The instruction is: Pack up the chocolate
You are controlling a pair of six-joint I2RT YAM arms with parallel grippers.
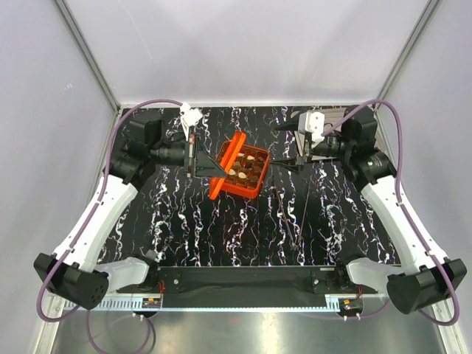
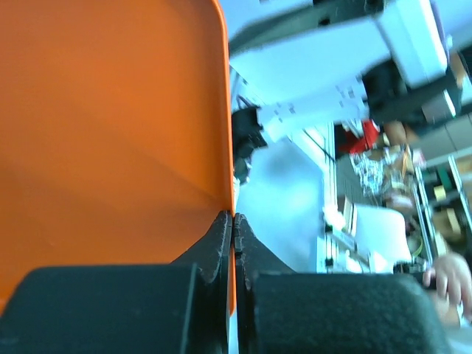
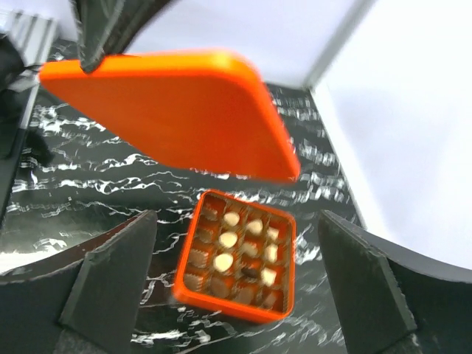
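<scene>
The orange grid box (image 1: 254,190) stands open at mid-table, with cream and dark chocolate (image 1: 251,158) pieces in its cells. In the right wrist view the chocolate (image 3: 228,240) fills several cells of the box (image 3: 228,306). My left gripper (image 1: 209,168) is shut on the edge of the orange lid (image 1: 226,164), which it holds tilted over the box's left side. The left wrist view shows the lid (image 2: 110,133) pinched between the left gripper (image 2: 233,218) jaws. My right gripper (image 1: 285,145) hangs open just right of the box, with nothing between its fingers (image 3: 110,280). The raised lid (image 3: 177,110) also shows in the right wrist view.
The black marbled table (image 1: 221,228) lies inside white enclosure walls (image 1: 44,110) on three sides. A thin dark line (image 1: 302,214) runs along the table near the right arm. Both arm bases sit at the near edge.
</scene>
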